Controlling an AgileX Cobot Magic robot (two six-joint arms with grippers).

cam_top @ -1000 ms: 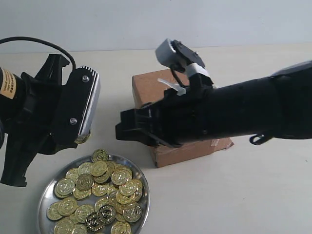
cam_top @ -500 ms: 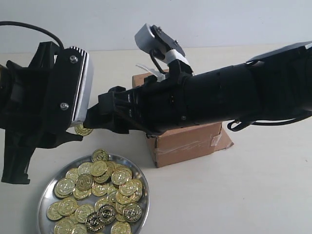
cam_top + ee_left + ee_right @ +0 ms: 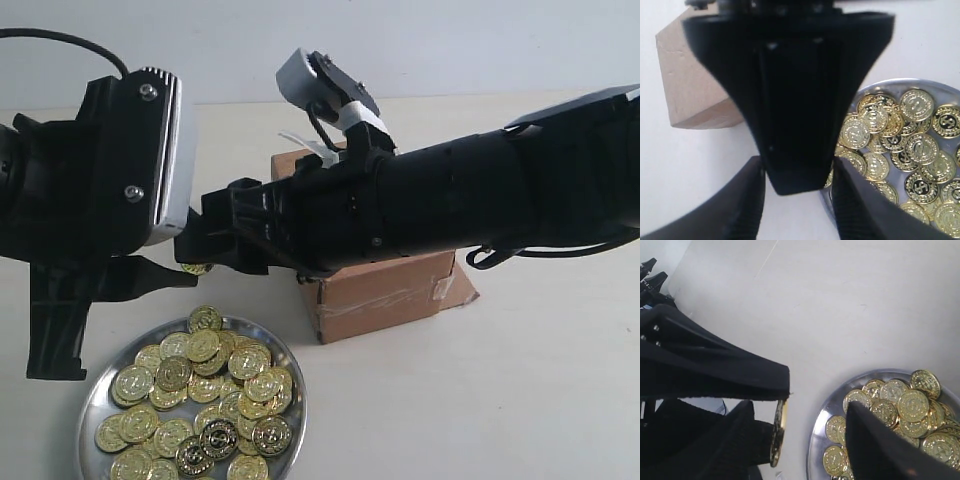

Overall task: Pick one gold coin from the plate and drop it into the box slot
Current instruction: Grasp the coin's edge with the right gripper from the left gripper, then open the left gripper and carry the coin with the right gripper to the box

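Closer to the spread right tool [image 3: 800,420] the coin [image 3: 196,268] has been brought, pinched in the left tool [image 3: 180,272], probably for handover.

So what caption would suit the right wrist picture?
Gold coin edge-on inside the open right gripper, near the coin-filled plate.
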